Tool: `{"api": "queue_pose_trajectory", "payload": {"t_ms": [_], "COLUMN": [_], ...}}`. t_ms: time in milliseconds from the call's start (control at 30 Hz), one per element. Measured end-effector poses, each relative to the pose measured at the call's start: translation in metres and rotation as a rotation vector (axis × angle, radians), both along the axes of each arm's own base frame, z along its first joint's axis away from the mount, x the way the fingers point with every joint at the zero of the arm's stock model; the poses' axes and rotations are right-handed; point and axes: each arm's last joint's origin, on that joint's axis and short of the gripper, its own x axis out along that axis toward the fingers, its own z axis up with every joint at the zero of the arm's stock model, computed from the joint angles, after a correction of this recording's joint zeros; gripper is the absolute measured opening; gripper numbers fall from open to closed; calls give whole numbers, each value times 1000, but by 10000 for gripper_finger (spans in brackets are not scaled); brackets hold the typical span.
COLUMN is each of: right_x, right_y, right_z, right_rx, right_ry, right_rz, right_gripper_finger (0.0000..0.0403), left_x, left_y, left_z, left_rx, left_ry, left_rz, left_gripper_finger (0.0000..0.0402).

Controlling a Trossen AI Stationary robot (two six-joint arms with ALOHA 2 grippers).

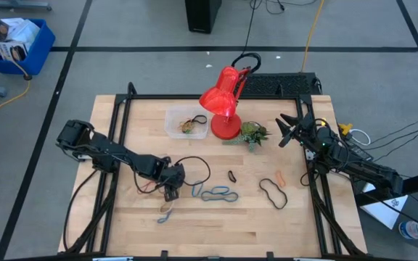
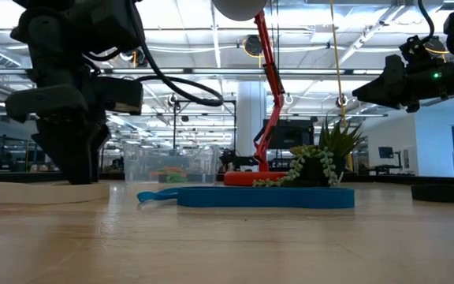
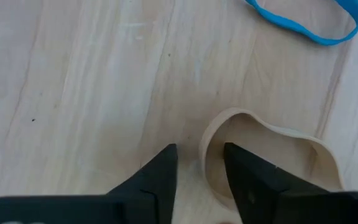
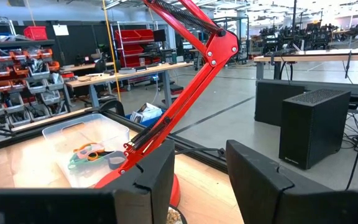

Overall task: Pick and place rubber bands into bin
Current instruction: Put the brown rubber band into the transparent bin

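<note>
My left gripper (image 1: pixel 171 191) (image 3: pixel 199 163) points down at the table's near left and is open over a tan rubber band (image 3: pixel 272 134) lying on the wood. One finger stands outside the band's rounded end, the other inside its loop. Blue-grey rubber bands (image 1: pixel 216 193) (image 1: pixel 166 215) lie close by, and one shows as blue (image 3: pixel 309 28) in the left wrist view. A small black band (image 1: pixel 232 175), an orange band (image 1: pixel 280 176) and a large black band (image 1: pixel 273 193) lie to the right. The clear bin (image 1: pixel 186 122) holds a few bands. My right gripper (image 1: pixel 284 131) (image 4: pixel 199 180) waits open at the far right. My left gripper comes from above, fingers pointing down, straddling the tan band's rounded end (image 3: pixel 206 152), which lies on the table between them. I cannot tell whether either finger touches the band.
A red desk lamp (image 1: pixel 223 101) stands beside the bin, with a small plant (image 1: pixel 252 134) to its right. A thin black cable (image 1: pixel 194 168) loops in the air by my left gripper. Bare wood stretches along the table's near edge.
</note>
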Motion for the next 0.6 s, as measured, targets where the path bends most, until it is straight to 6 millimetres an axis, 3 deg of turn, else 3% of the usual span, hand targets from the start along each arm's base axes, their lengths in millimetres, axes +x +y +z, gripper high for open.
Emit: {"api": "queue_pose_trajectory", "payload": {"t_ms": [300, 600], "right_x": [0, 0], "right_y": [0, 0], "right_z": [0, 0], "right_rx": [-2, -2], "right_ry": [2, 2], "right_rz": [0, 0], "right_gripper_finger": [141, 141], "left_x": [2, 7], "left_y": [0, -1], "left_z": [0, 0], "left_rx": [-1, 10], "left_ry": [-22, -77], "left_rz": [17, 15], "left_gripper_finger": [16, 11]}}
